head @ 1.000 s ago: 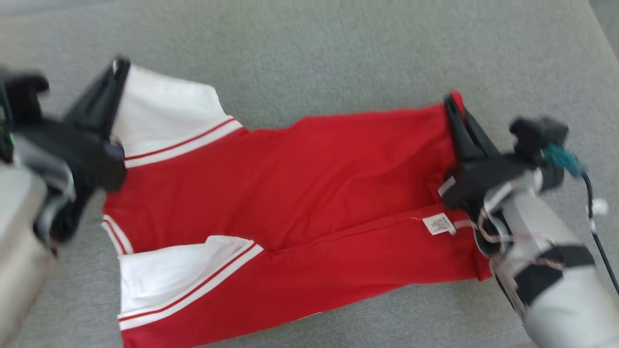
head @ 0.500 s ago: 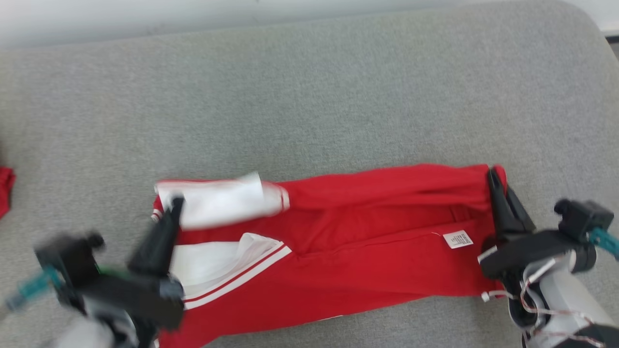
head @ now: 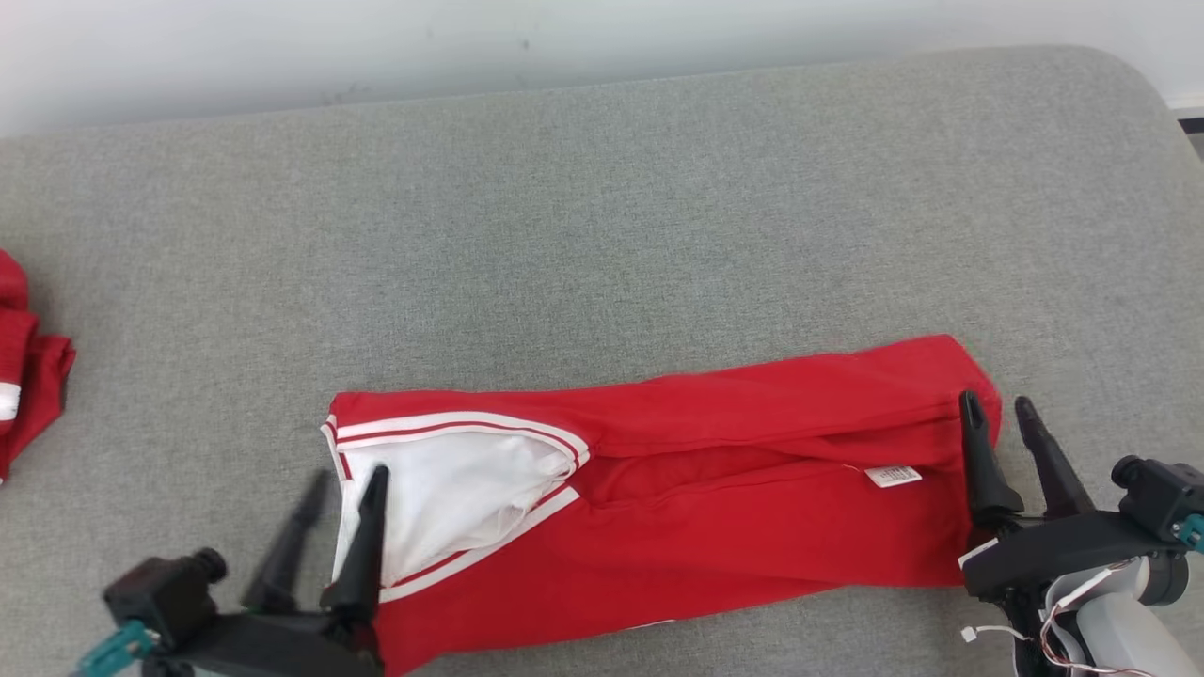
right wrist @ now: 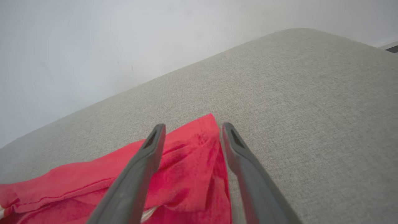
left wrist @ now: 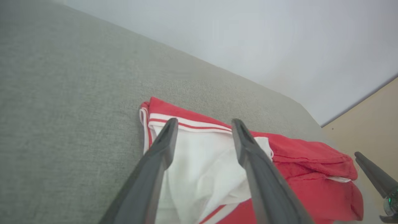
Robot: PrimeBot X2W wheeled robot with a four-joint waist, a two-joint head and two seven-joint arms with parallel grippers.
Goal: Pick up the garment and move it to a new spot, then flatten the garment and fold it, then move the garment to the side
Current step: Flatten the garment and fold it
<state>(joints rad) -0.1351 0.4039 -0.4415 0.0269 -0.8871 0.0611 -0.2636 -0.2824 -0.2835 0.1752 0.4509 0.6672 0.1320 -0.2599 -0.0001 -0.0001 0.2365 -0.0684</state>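
The garment (head: 715, 508) is a red shirt with white panels and red-and-white stripes. It lies folded lengthwise into a long strip on the grey cushion (head: 602, 216). My left gripper (head: 348, 478) is open at the strip's left end, its fingers over the white panel (left wrist: 202, 168). My right gripper (head: 994, 404) is open at the right end, one finger over the red hem and the other beside it. In the right wrist view the red cloth (right wrist: 186, 174) lies under the spread fingers (right wrist: 236, 146). A small white label (head: 894, 476) shows near the right end.
Another red garment (head: 28, 376) lies at the cushion's left edge. A pale wall (head: 564, 38) runs behind the cushion. The cushion's rounded right corner (head: 1143, 85) drops off to a beige floor (left wrist: 367, 118). Bare grey cushion stretches behind the strip.
The camera has shifted. Both grippers carried the garment's far edge over toward me, folding it in half lengthwise, then opened and let go of the cloth.
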